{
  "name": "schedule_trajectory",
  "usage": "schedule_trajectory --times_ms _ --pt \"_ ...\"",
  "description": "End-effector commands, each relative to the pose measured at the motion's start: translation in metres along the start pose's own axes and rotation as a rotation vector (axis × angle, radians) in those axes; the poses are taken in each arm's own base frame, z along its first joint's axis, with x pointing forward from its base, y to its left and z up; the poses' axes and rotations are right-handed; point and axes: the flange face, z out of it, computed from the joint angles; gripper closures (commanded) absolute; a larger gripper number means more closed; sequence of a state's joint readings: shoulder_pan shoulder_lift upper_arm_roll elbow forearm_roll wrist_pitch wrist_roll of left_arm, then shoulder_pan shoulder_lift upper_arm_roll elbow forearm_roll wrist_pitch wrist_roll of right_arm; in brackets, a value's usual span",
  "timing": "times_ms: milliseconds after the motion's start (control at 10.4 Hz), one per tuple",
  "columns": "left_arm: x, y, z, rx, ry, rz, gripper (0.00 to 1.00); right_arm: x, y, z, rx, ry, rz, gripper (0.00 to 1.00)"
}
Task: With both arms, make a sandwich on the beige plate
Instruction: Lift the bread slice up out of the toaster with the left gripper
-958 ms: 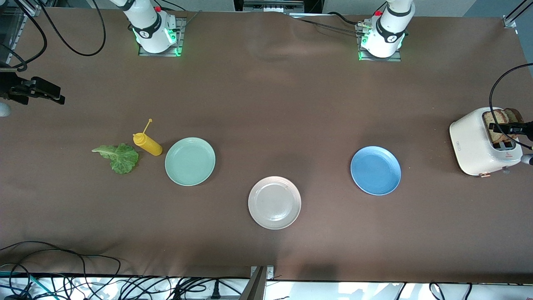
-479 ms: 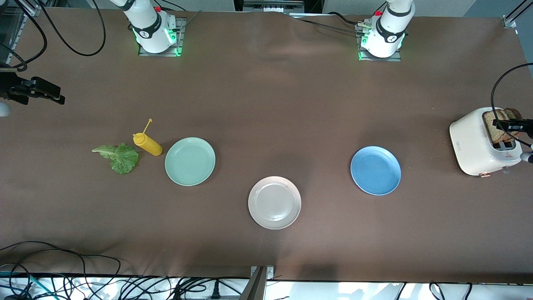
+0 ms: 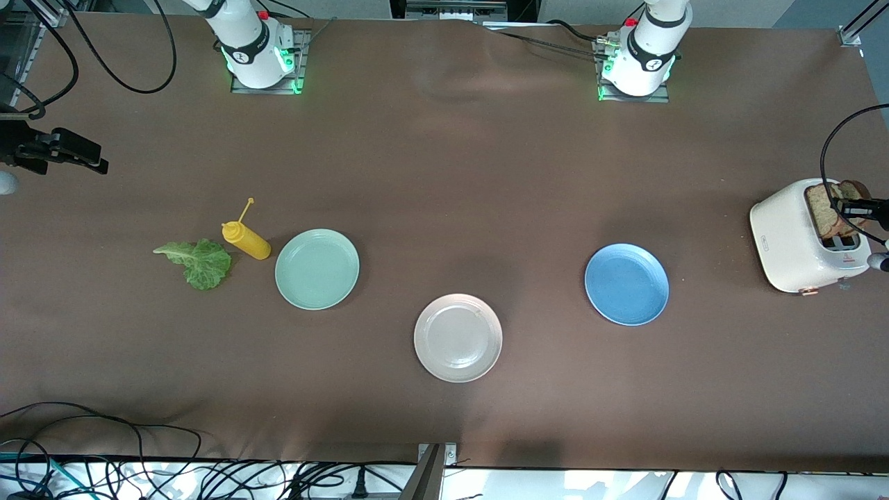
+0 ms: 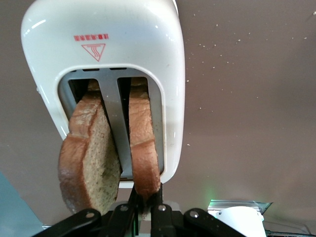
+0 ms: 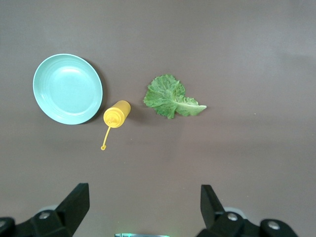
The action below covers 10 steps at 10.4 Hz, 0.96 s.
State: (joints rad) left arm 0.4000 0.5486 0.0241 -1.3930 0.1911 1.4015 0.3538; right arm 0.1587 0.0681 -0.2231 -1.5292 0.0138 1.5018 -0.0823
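My left claw point(image 4: 142, 210) is clenched on one brown wholegrain bread slice point(image 4: 143, 148) standing in the white toaster point(image 3: 792, 239). My right claw point(image 5: 143, 207) waits released above the desk. The round beige plate point(image 3: 458, 338) lies bare at the desk's middle.

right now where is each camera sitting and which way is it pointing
Front view: high across the table, facing both arm bases; it sees the beige plate, blue plate, toaster, and the right gripper at the frame edge.
Left wrist view: on the left arm, looking down into the toaster; the left gripper is shut on a bread slice.
Right wrist view: on the right arm, looking down on the lettuce, yellow bottle and green plate; the open right gripper shows.
Shared: front and left wrist both show the toaster.
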Motion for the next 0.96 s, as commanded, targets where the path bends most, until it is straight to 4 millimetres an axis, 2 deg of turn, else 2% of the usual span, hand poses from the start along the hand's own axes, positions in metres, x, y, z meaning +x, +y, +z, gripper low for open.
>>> schedule_trajectory --times_ms 0,383,671,862 --pt "-0.014 0.003 -0.019 0.029 -0.016 0.052 1.00 -0.001 0.000 -0.005 0.010 -0.002 -0.008 0.00" --pt "-0.067 0.031 -0.089 0.039 0.016 0.067 1.00 -0.001 0.000 -0.005 0.010 -0.002 -0.008 0.00" --pt "-0.088 0.095 -0.130 0.077 0.034 0.138 1.00 -0.001 0.000 -0.005 0.010 -0.002 -0.008 0.00" --pt "-0.085 0.152 -0.141 0.063 0.038 0.201 1.00 -0.001 0.000 -0.005 0.010 -0.002 -0.008 0.00"
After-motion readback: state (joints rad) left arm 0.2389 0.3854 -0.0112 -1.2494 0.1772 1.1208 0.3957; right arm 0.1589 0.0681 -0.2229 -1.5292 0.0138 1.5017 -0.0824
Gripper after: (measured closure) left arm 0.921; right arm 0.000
